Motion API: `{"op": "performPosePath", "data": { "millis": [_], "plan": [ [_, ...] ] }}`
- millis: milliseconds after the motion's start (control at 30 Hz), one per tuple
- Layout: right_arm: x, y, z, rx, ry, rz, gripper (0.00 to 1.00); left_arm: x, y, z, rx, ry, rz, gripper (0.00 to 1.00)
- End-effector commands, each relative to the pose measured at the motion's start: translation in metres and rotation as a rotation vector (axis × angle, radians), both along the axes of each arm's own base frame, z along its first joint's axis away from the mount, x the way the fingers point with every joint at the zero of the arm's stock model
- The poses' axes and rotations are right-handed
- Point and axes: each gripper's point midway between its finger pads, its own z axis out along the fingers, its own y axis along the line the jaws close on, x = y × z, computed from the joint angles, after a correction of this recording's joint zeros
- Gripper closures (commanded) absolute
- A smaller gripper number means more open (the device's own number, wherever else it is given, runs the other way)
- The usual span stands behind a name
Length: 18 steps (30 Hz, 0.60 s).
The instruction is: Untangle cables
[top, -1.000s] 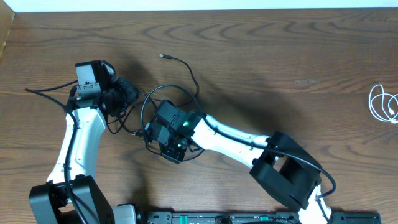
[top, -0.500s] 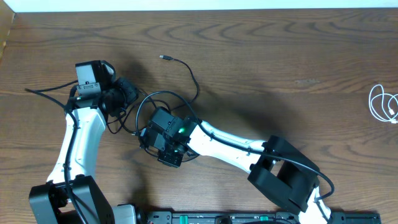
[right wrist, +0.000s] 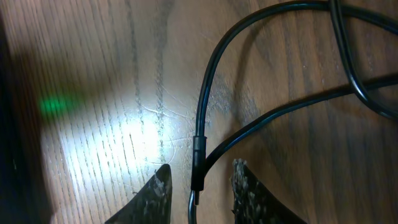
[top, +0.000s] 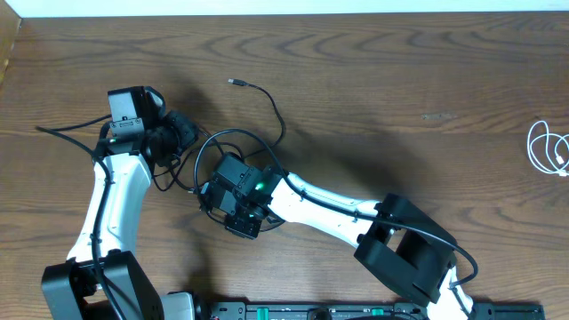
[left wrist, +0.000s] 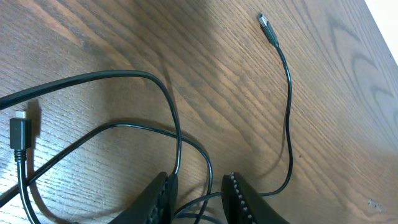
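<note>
Overhead: dark wood-grain table (top: pixel 400 71), pale strip (top: pixel 284 7) beyond its far edge. Black cable (top: pixel 277 114) looped at centre-left, between left gripper (top: pixel 182 133) and right gripper (top: pixel 212 191). One plug end lies free toward the far edge. White cable (top: pixel 544 147) coiled at the right edge, well apart.

Left wrist: jaws slightly apart, black strands running between the fingers (left wrist: pixel 163 196). No clamp visible. Bare wood beyond.

Right wrist: jaws apart, cable end lying loose between them. Bright glare and a green glow on the wood.
</note>
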Motion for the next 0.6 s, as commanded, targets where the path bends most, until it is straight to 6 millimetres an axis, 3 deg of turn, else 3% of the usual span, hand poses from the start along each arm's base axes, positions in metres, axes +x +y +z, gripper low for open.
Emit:
{"op": "performPosePath", "data": {
  "millis": [0, 133, 300, 567],
  "plan": [
    [0.002, 0.002, 0.001, 0.003, -0.007, 0.0, 0.73, 0.003, 0.0, 0.002, -0.003, -0.007, 0.001, 0.71],
    [-0.006, 0.005, 0.004, 0.033, 0.005, 0.074, 0.79, 0.003, 0.0, 0.002, -0.003, -0.007, 0.001, 0.71],
    [-0.024, 0.008, 0.009, 0.096, 0.031, 0.226, 0.73, 0.003, 0.0, 0.002, -0.003, -0.007, 0.0, 0.71],
    [-0.025, 0.008, 0.01, 0.099, 0.033, 0.235, 0.66, 0.003, 0.0, 0.002, -0.003, -0.007, 0.001, 0.7]
  ]
}}
